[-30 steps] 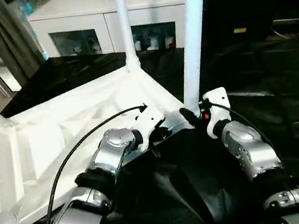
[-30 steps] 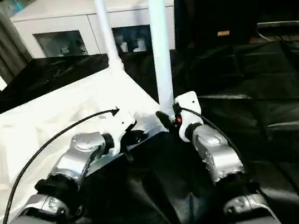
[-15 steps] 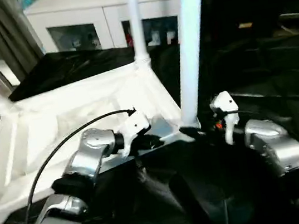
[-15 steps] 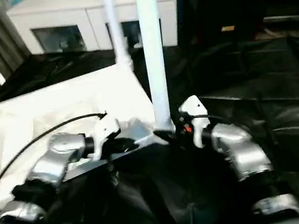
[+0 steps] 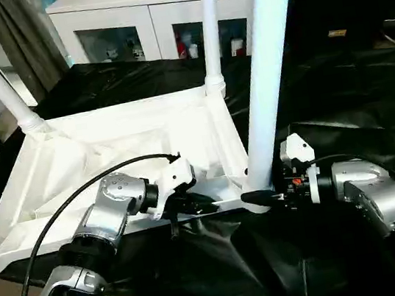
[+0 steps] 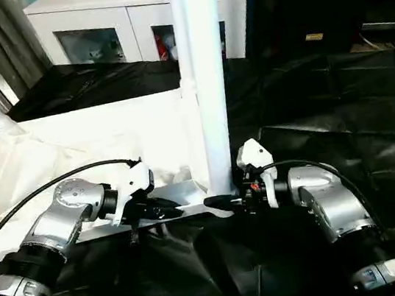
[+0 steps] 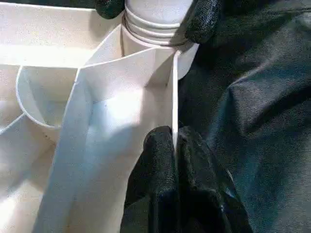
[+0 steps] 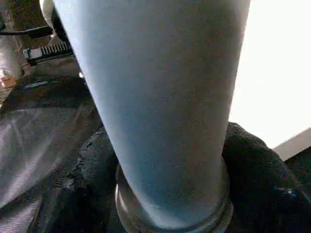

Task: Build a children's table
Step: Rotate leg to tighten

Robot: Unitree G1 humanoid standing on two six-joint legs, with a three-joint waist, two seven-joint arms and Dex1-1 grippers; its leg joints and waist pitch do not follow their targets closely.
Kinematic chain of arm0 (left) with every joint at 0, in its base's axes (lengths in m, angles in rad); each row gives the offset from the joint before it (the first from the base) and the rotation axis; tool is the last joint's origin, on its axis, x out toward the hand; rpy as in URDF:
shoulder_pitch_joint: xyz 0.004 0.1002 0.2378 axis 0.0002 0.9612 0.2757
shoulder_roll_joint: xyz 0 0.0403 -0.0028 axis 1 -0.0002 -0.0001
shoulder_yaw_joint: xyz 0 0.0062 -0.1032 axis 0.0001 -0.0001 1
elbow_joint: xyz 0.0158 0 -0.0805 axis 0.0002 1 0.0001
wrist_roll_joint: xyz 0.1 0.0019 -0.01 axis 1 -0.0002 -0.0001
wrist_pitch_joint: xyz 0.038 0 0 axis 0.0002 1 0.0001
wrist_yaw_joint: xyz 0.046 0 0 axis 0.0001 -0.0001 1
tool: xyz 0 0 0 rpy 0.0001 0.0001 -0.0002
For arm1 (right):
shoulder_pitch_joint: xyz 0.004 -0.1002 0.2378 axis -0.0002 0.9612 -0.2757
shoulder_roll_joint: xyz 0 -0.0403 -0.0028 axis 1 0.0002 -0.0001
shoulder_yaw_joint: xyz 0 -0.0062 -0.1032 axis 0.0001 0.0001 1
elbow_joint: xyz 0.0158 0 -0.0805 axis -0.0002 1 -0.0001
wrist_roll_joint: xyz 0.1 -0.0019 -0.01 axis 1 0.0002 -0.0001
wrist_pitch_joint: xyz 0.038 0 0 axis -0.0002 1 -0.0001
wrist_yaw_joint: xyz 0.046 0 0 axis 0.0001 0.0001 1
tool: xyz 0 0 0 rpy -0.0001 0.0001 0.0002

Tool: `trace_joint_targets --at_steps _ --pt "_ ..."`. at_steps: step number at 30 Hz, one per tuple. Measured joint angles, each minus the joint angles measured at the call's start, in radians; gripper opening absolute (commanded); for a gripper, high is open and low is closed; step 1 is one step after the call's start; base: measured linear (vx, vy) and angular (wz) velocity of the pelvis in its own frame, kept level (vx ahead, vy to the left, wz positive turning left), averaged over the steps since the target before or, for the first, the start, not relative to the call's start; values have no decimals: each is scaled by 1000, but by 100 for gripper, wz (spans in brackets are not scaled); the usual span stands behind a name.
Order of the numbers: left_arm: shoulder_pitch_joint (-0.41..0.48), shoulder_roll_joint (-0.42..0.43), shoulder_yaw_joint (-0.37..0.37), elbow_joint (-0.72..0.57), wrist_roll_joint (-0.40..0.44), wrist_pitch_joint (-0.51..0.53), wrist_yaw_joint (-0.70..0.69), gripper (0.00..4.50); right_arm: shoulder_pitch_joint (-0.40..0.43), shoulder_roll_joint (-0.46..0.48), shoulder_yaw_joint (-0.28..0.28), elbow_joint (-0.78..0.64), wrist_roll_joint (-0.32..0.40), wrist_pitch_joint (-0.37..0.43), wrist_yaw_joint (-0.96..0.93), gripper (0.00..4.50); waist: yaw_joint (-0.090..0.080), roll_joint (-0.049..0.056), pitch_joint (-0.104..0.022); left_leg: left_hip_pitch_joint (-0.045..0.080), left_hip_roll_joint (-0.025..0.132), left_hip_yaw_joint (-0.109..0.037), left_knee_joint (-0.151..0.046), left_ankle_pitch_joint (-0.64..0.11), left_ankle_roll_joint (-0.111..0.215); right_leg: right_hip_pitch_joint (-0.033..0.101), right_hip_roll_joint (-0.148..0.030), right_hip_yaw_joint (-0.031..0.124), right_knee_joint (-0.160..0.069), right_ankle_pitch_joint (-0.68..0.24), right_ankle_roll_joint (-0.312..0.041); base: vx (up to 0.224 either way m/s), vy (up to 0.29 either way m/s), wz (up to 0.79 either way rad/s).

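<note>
My left fingers point(image 7: 167, 160) pinch the tabletop point(image 5: 101, 151) rim. My right fingers point(image 8: 248, 165) clasp the nearest leg point(image 5: 266, 85) at its base.

We've got open black sheet point(image 5: 369, 100) to the right, easy to pass there. The near leg point(image 5: 264, 71) blocks the middle, with the far leg point(image 5: 209, 34) right behind. Between them there's a narrow gap; the upturned tabletop point(image 5: 108, 146) and its ribs crowd the left.
</note>
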Motion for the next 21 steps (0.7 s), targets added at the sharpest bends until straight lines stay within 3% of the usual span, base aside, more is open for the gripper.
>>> trace_joint_targets --at_steps 6,11,13,18,21 --pt "2 -37 7 14 10 -1 113 0 24 70 -44 -2 -10 12 -157 272 -5 8 -2 1 0 0 1 0 0 0 0 0 0 0 0 0 0 0" --pt "-86 -168 32 159 62 -1 376 0 -24 216 -142 87 -66 -4 -555 272 -26 16 -1 5 -2 0 0 0 -1 4 -1 1 -3 5 -1 0 0 0" --pt "-100 -197 33 186 70 7 437 0 -40 259 -167 114 -72 -7 -656 272 -30 17 -1 11 -2 0 -2 0 -1 9 -1 2 -4 5 -1 0 0 0" --pt "-122 -241 38 230 78 13 523 0 -80 308 -177 176 -114 -45 -789 272 -41 20 -1 19 -4 0 -6 0 -1 17 -1 2 -7 0 8 0 0 0" --pt "-122 -243 40 230 81 11 521 0 -80 308 -187 186 -108 -61 -768 342 -41 20 -1 19 -4 0 -6 0 -1 17 -1 2 -7 0 7 0 0 0"
